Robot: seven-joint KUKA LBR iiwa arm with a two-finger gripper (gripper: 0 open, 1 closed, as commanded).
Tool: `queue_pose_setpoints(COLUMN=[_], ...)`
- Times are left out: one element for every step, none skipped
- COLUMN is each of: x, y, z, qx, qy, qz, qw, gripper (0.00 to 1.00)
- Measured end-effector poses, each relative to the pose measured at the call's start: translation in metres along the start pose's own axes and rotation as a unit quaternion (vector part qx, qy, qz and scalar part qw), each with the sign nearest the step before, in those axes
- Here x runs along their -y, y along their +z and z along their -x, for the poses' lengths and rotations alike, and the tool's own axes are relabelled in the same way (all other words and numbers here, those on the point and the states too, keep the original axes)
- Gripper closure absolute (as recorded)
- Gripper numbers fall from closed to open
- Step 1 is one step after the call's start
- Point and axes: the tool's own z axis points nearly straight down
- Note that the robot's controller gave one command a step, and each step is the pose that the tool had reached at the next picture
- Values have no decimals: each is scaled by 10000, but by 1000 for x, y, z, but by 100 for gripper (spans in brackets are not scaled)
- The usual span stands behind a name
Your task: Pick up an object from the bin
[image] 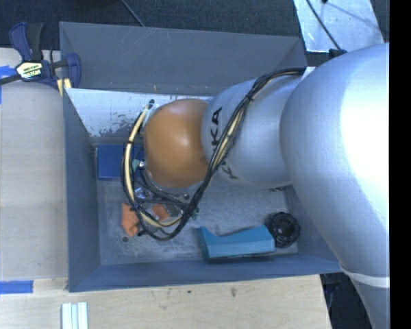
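Note:
My gripper point(146, 192) is low in the left half of the bin, mostly hidden under the arm's orange cover and cables. Right below it lies a small orange thing point(129, 218), partly covered by the cables; how the gripper stands to it I cannot make out. A flat dark blue square block point(109, 162) lies just left of the gripper, near the bin's left wall.
A light blue oblong block point(237, 242) lies along the bin's front wall, with a black round thing point(283, 228) at its right end. The thick silver arm covers the bin's right and back parts.

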Motion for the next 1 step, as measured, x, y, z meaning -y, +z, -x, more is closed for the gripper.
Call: queue_pose_setpoints(x=[0], y=[0], z=[0], qx=[-1], qy=[0], qz=[0], qw=[10000], gripper=[100])
